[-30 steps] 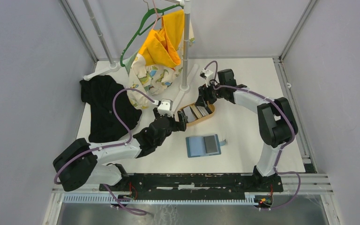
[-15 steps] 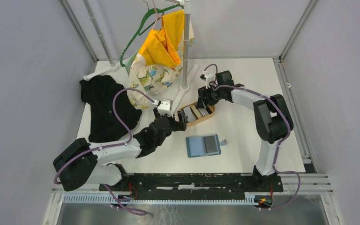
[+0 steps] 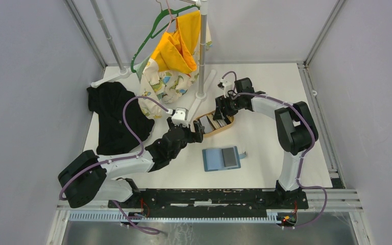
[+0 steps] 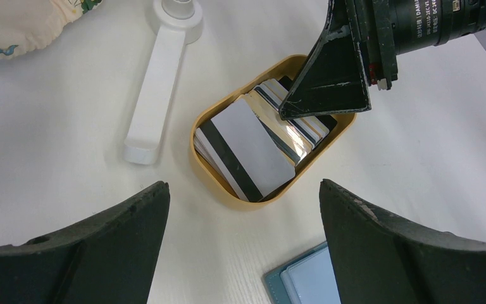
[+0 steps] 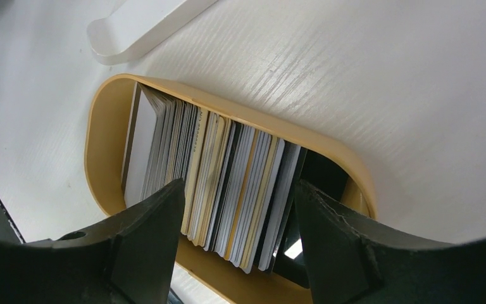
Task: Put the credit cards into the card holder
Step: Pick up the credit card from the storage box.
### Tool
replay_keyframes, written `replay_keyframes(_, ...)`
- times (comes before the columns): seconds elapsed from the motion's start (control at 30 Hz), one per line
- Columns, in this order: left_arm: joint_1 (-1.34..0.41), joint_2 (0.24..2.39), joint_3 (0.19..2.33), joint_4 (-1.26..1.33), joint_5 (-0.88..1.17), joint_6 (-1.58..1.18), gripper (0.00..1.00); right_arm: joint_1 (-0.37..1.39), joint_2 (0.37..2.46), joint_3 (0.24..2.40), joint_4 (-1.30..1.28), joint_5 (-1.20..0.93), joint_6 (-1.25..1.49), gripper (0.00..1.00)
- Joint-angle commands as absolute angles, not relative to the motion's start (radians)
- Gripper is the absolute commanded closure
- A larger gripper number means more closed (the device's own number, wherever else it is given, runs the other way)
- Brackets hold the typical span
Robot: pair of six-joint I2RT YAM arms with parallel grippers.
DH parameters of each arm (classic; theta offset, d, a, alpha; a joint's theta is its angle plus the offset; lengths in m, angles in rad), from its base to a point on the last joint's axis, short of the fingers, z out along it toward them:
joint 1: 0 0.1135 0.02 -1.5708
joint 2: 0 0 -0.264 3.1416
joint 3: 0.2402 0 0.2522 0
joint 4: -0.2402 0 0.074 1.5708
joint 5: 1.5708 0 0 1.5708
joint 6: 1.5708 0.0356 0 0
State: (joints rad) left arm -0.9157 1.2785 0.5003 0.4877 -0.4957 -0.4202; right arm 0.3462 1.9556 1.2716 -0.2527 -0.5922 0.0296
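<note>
White table [image 3: 273, 145]; credit cards [image 5: 228, 171] just under right gripper [image 5: 237, 193]

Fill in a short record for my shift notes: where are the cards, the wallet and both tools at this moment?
cards: packed in a row inside the tan tray
wallet: open flat on the table, apart from the tray
left tool: open, empty, beside the tray
right tool: open, above the cards, fingers either side of the row

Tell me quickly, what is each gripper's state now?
Left gripper: open, empty.
Right gripper: open, over the cards in the tray.
</note>
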Motion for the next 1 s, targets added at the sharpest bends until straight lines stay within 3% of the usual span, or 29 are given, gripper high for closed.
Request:
replay_keyframes(0.0,-0.91,1.273,0.502,0.55,-0.521,-0.448,0.08,0.343,1.965,1.292,-0.248,-0.65,0.051,0.31)
replay_keyframes(0.7,-0.911,1.27,0.498,0.555,-0.516,-0.451,0.08,0.343,1.939,1.222,-0.136,-0.857,0.178,0.52)
replay_keyframes(0.97,-0.91,1.28,0.504,0.546,-0.515,-0.454,0.12,0.343,1.93,1.186,-0.064,-0.919,0.254,0.53)
